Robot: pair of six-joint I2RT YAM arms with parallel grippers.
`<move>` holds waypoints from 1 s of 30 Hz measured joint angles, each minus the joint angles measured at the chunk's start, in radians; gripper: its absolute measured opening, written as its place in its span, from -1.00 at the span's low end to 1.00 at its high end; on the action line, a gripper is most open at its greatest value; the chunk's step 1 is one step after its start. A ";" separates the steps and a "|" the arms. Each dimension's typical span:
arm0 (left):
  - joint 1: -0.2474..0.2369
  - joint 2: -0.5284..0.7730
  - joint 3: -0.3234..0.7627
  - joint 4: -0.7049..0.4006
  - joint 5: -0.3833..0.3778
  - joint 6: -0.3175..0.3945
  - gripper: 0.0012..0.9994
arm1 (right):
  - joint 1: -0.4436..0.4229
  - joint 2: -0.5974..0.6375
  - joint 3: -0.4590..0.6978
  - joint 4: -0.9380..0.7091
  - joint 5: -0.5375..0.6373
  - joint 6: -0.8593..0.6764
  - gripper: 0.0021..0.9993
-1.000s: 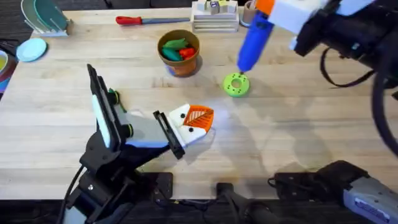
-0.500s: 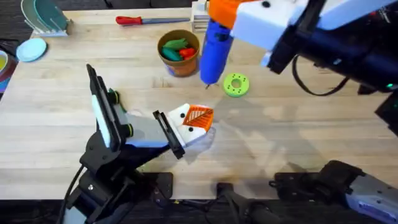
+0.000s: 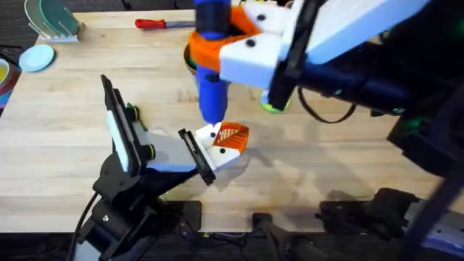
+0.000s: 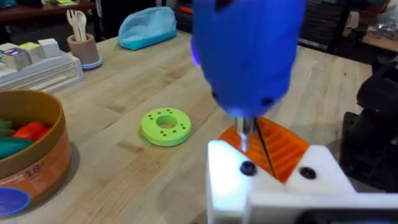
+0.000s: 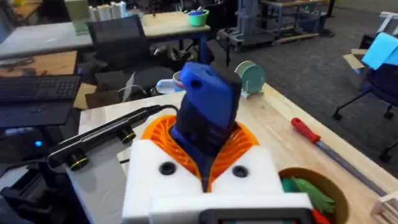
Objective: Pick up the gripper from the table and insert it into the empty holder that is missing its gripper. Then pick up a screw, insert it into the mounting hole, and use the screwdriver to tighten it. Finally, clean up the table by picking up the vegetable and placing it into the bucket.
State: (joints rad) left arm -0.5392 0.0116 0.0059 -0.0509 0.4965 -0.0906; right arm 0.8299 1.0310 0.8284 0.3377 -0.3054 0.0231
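Look down from above: your right arm covers most of the bucket point(image 3: 190, 59), up at 12 o'clock on the surface point(image 3: 58, 145). In the left wrist view you can see the bucket's side, with red and green toy food inside, but you can't pick out the vegetable for sure. The right jaws point(image 3: 217, 51) are clamped on the blue screwdriver point(image 3: 211, 87). Its thin bit point(image 4: 244, 134) points down at the white holder point(image 3: 210, 139) with the orange gripper point(image 3: 232, 135) in it. Whether the left jaws point(image 3: 221, 145) are apart or together, you cannot tell. The green ring point(image 4: 165, 126) lies near the bucket.
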 joint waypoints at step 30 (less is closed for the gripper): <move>0.000 0.000 0.000 -0.002 0.000 0.000 -0.98 | 0.011 0.066 -0.001 0.023 -0.040 0.007 -0.96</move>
State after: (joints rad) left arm -0.5392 0.0120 0.0059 -0.0525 0.4965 -0.0910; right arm 0.8413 1.0969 0.8276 0.3611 -0.3454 0.0303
